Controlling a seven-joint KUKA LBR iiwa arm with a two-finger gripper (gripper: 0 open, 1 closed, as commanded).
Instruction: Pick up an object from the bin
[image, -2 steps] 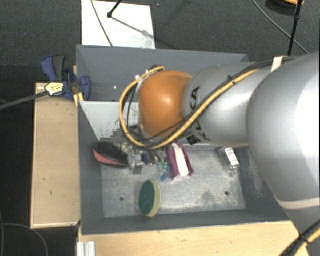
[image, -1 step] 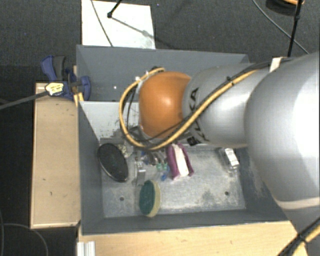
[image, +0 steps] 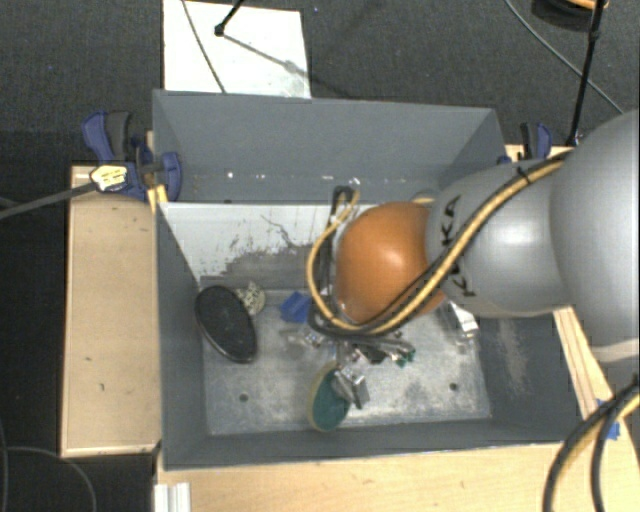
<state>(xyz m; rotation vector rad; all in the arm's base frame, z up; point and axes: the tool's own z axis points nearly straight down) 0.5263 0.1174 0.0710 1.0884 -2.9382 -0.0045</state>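
The gripper (image: 350, 383) hangs low over the dark green oval thing (image: 326, 407) at the front of the bin (image: 300, 140), probably since it lies clear; its opening cannot be told

I see a grey bin (image: 180, 330) with a floor scuffed in pale streaks. In it are 1 black oval pad (image: 228, 322) at the left, a small blue piece (image: 293, 306) to its right and a dark green disc (image: 328, 405) nearer. The wrist cover (image: 380, 262) is orange, the silver-grey shell (image: 520, 240) bears black lettering, and the cable (image: 322, 262) is yellow.
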